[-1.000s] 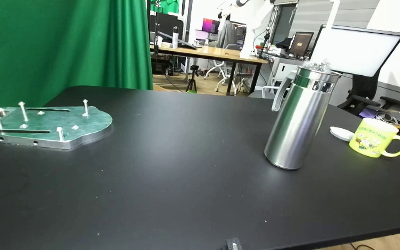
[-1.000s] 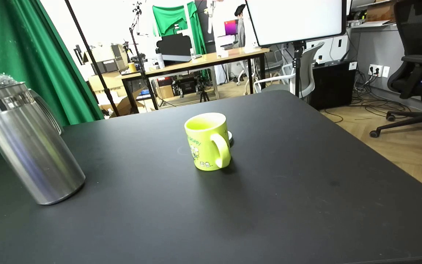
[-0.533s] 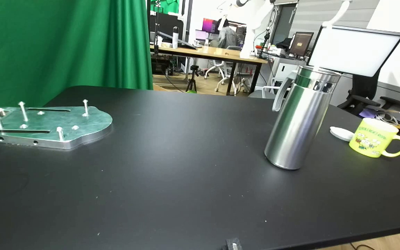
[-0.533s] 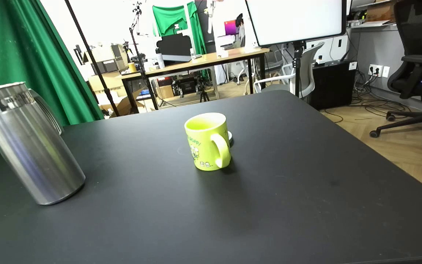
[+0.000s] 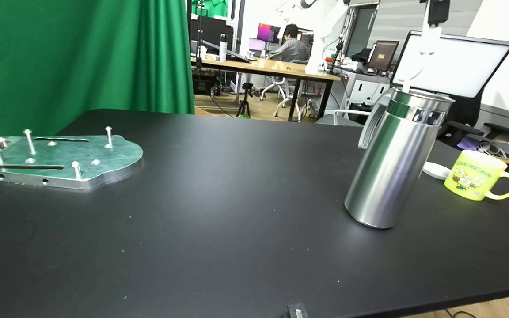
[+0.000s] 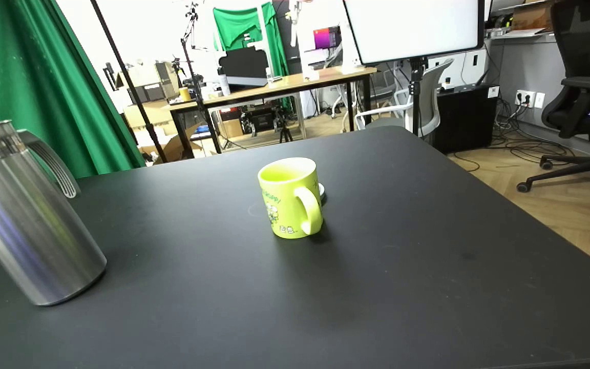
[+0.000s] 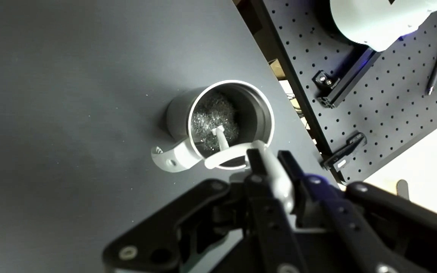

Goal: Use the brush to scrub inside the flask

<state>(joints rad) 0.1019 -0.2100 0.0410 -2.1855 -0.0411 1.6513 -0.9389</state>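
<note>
The flask (image 5: 393, 172) is a tall brushed-steel jug on the black table, also in view at the left edge of an exterior view (image 6: 31, 220). In the wrist view I look down into its open mouth (image 7: 183, 110), with its side handle at lower left. The brush's silvery bristle head (image 7: 207, 121) is inside the flask, against the left inner wall. My gripper (image 7: 269, 153) is shut on the white brush handle (image 7: 277, 178) above and beside the rim. A black fingertip (image 5: 438, 11) shows at the top of an exterior view. The flask walls hide the lower bristles.
A yellow-green mug (image 5: 473, 174) stands near the flask, with a white lid (image 5: 435, 170) beside it. A greenish metal plate with bolts (image 5: 60, 157) lies at the left. The table edge and a perforated board (image 7: 393, 98) are just right of the flask in the wrist view.
The bristles, above the rim a second ago, have gone down inside the flask. The gripper has lowered into an exterior view. The flask has slid a little across the table, nearer both cameras.
</note>
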